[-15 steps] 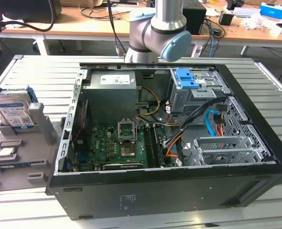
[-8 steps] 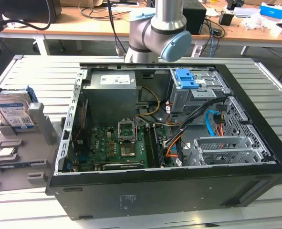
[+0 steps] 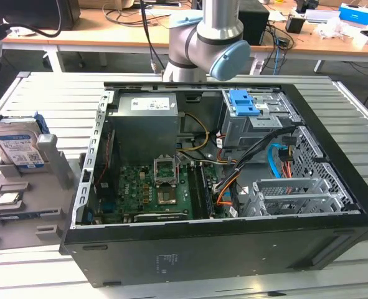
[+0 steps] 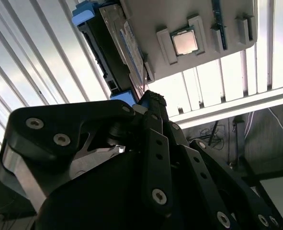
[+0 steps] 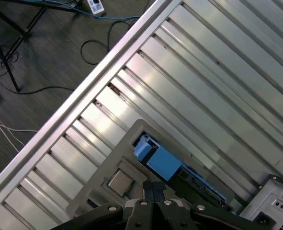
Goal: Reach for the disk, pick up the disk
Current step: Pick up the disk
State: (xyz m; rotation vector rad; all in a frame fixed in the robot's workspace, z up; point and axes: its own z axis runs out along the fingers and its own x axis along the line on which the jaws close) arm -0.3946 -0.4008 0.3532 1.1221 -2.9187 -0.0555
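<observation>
Slatted metal table (image 3: 47,93): the disk (image 3: 18,148) stands on edge in a grey holder (image 3: 22,215) at the exterior view's left edge, beside the open computer case (image 3: 233,249). The gripper (image 5: 154,189) hovers near it, its pincer drawn narrow and empty. The disk is judged stiff, weighty and shock-sensitive. It is best gripped across its blue side rails.

**Exterior view:** raised, oblique, mid-range, looking down over the open black computer case (image 3: 233,243) on the slatted metal tabletop (image 3: 53,93).

**Both wrist views:** close, looking past the black gripper (image 4: 152,101) (image 5: 155,189).

**Shared by all three:** the grey plastic holder tray (image 3: 22,215) (image 4: 179,14) (image 5: 96,187) with the upright silver-grey, blue-railed hard disk (image 3: 15,146) (image 4: 103,52) (image 5: 163,163), at the exterior view's left.
</observation>
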